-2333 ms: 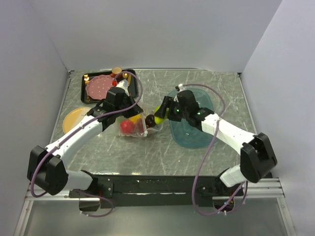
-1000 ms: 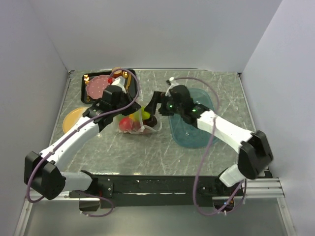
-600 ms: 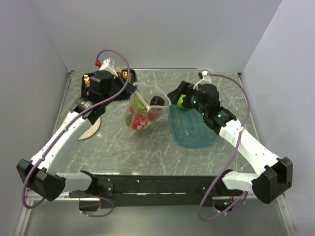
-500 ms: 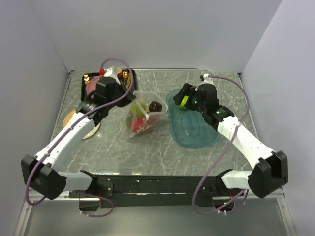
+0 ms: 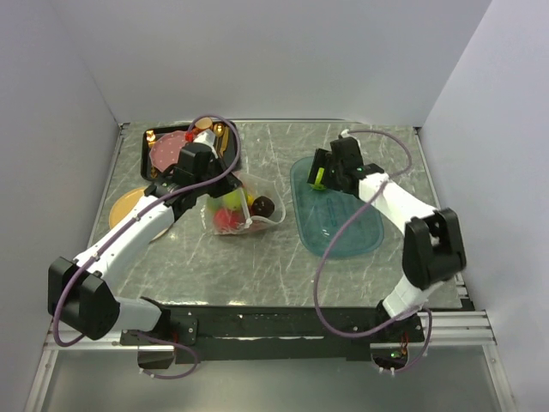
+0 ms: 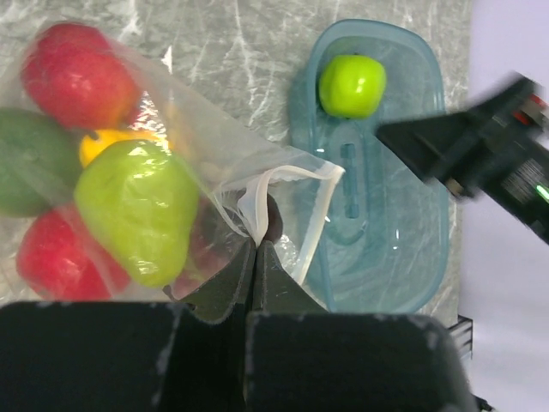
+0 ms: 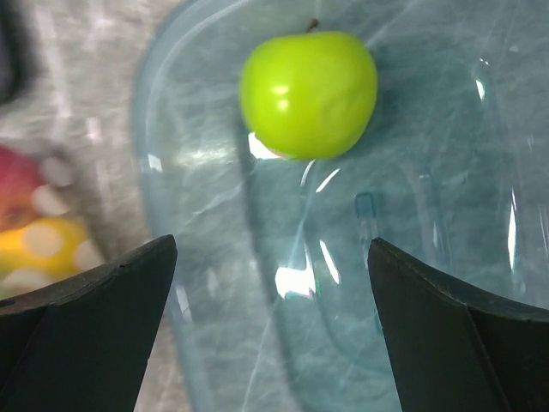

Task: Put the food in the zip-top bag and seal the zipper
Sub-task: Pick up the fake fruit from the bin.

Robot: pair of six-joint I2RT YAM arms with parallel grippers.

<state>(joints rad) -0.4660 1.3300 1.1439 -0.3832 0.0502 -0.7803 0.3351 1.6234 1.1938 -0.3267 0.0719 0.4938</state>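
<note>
The scratched grey table (image 5: 274,257) holds a long oval teal tray (image 5: 347,236), and everything else is placed from that tray. In the overhead view a black tray (image 5: 144,163) with a pink dotted plate (image 5: 171,152) sits well to the left of the teal tray, in the far corner. A yellow plate (image 5: 127,204) lies just in front of it.

The clear bag (image 5: 240,204) lies on the table left of the teal tray and near it, with its mouth open toward it. The left gripper (image 6: 255,249) is pinched tight on the bag's rim at the mouth. The right gripper (image 7: 271,245) hangs over the far end of the teal tray, its jaws spread wide and holding nothing.

A green apple (image 7: 307,93) lies in the teal tray at that far end, under the spread jaws. Inside the bag are two red balls (image 6: 77,73), a dark green ball (image 6: 30,172), a yellow-green fruit (image 6: 133,210) and a yellow-orange piece (image 6: 111,142). A dark brown ball (image 5: 263,207) sits at the bag's mouth on the side facing the teal tray. The white zipper (image 6: 292,176) curves around the mouth, unsealed.
</note>
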